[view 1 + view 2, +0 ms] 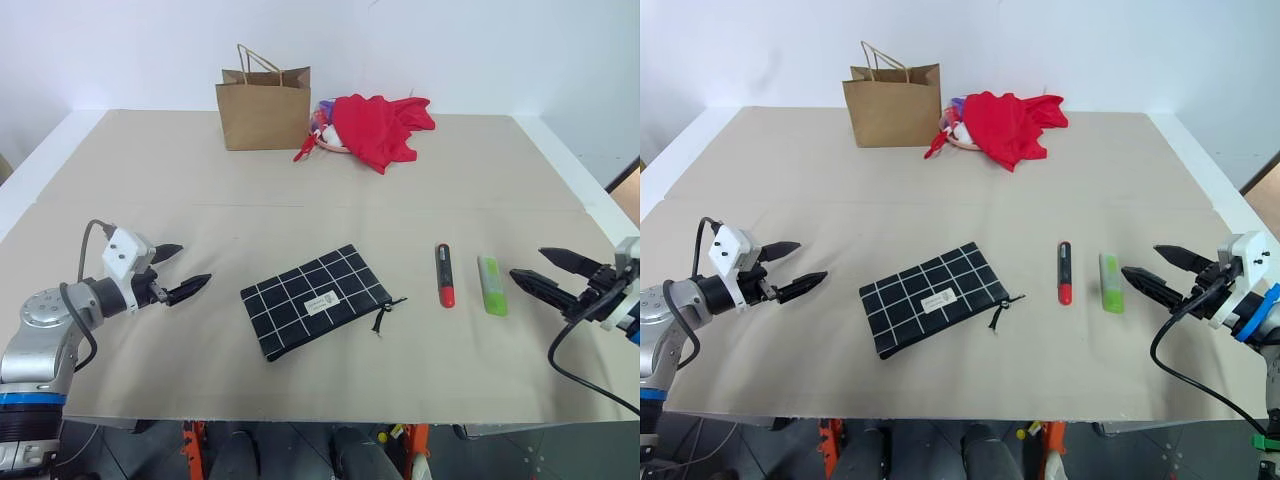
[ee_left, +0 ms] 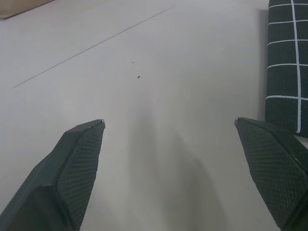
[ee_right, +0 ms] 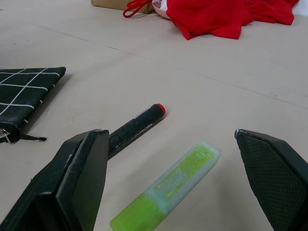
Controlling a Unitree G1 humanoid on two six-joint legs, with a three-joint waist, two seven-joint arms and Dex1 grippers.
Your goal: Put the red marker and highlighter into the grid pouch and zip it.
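Observation:
The grid pouch lies flat at the middle of the table, with its zipper pull cord at its right corner. To its right lie the red marker and then the lime-green highlighter, side by side and apart. My right gripper hovers open just right of the highlighter, pointing at it. The right wrist view shows the highlighter and marker ahead of its spread fingers. My left gripper stands open left of the pouch, with the pouch edge beside one finger. Neither gripper holds anything.
A brown paper bag stands at the back of the table, with a crumpled red cloth beside it on the right. The table's front edge runs just below the pouch and both grippers.

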